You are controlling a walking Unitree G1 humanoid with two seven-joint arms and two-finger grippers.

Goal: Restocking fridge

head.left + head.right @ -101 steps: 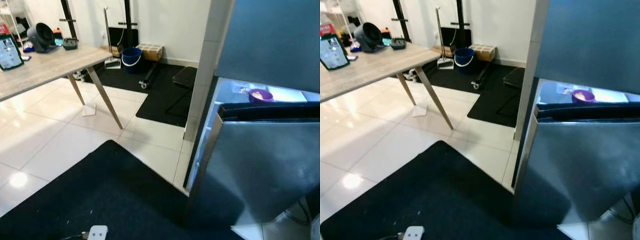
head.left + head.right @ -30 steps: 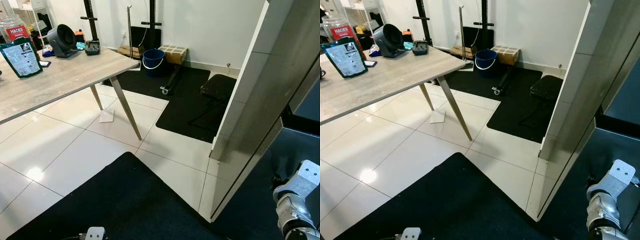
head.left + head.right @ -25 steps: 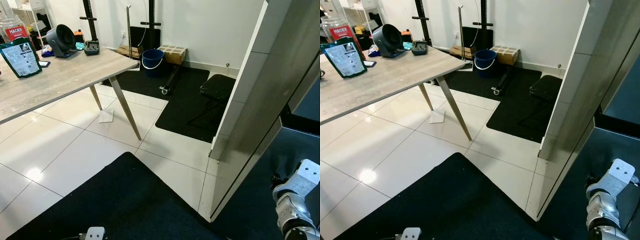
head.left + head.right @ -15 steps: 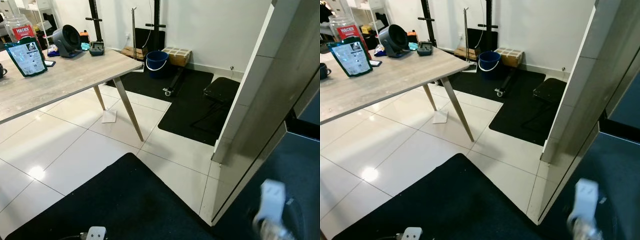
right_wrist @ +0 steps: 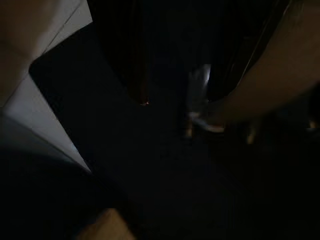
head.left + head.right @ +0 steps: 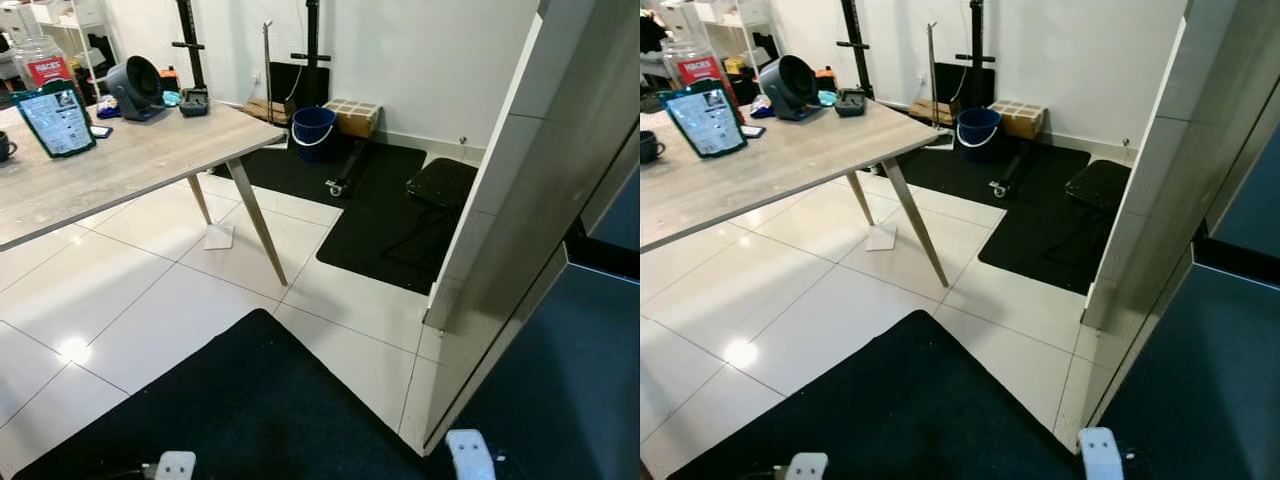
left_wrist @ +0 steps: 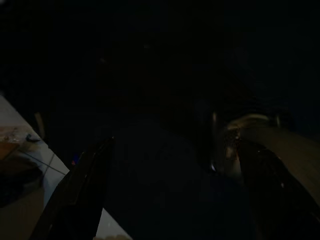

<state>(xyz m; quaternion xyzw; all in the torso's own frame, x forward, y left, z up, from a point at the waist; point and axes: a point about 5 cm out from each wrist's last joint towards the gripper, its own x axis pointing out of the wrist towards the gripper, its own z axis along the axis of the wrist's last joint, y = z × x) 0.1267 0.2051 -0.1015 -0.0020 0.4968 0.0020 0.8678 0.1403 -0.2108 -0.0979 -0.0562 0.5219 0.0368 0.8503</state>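
While the head camera looks down over a white tiled floor (image 6: 120, 300), the fridge (image 6: 545, 200) stands at the robot's right, its grey steel side slanting up out of the picture and a dark blue face (image 6: 590, 370) beside it. A black mat (image 6: 250, 400) lies on the floor in front of the fridge. To the left stands a pale wooden desk (image 6: 130, 160) on slanted legs, and on it are a green pouch (image 6: 57, 119), a jar with a red label (image 6: 42, 62), a dark fan (image 6: 136, 88) and a mug (image 6: 650, 146) at the far edge. By the back wall are a blue bucket (image 6: 313, 129) and a cardboard box (image 6: 351, 117), both on another black mat (image 6: 390, 210).

A white part of the left arm (image 6: 176, 464) and one of the right arm (image 6: 468, 453) show low at the lower edge, over the near mat. The left wrist view is very dark (shapes only), yet the left end effector (image 7: 175, 145) can be made out with its two black fingers (image 7: 87, 185) set wide apart and nothing between them. In the right wrist view the right end effector (image 5: 180, 75) is lost in shade above dark mat and a strip of pale floor; I cannot tell whether it is apart or together.
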